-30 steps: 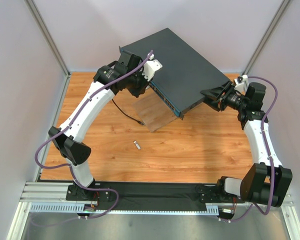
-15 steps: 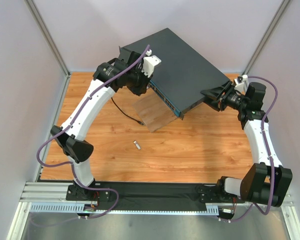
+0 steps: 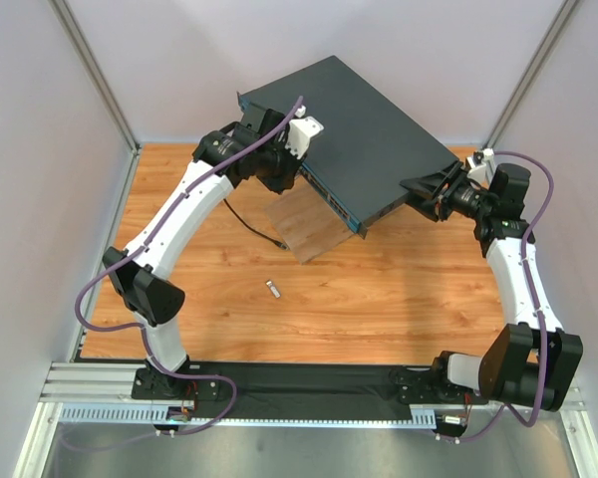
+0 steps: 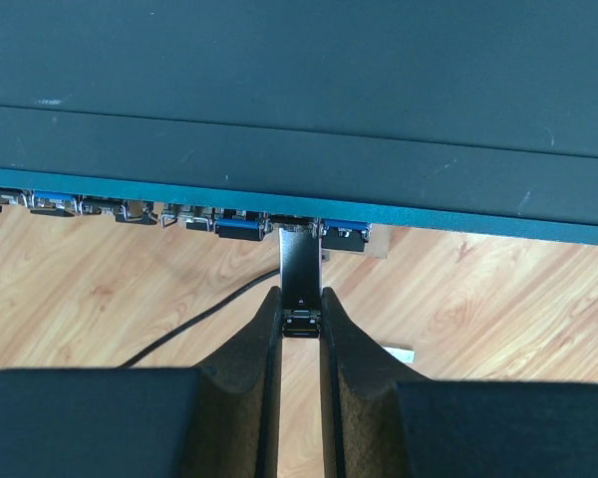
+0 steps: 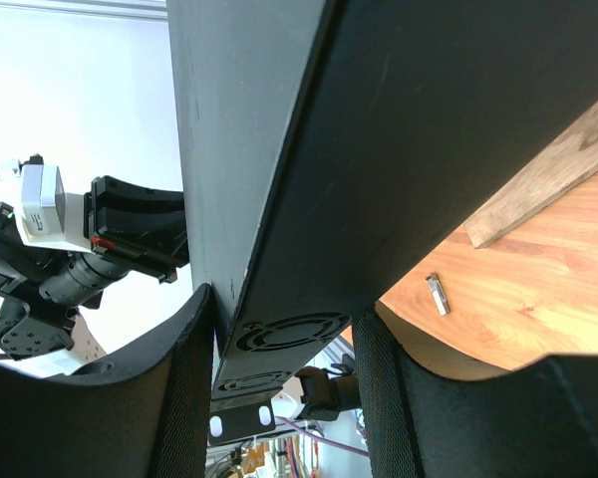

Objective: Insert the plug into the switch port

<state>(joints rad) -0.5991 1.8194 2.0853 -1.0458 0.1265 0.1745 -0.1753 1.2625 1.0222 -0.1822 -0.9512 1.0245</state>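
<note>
The switch (image 3: 369,129) is a flat dark grey box with a teal front edge and a row of ports, tilted up over the table. My left gripper (image 3: 295,174) is at that front edge. In the left wrist view the gripper (image 4: 301,301) is shut on the plug (image 4: 301,274), a slim metal module. The plug's far end meets the port row of the switch (image 4: 299,100) between two blue-tabbed ports; its depth is hidden. My right gripper (image 3: 420,195) is shut on the switch's right end, the fingers straddling the switch's fan side (image 5: 309,329).
A pale wooden board (image 3: 304,227) lies under the switch's front edge. A thin black cable (image 3: 244,221) runs across the table near the left arm. A small metal piece (image 3: 273,289) lies loose on the table's middle. Grey walls close in on three sides.
My left wrist shifted slightly up and left, then came back toward the switch's front edge. The right arm and the switch have not moved.
</note>
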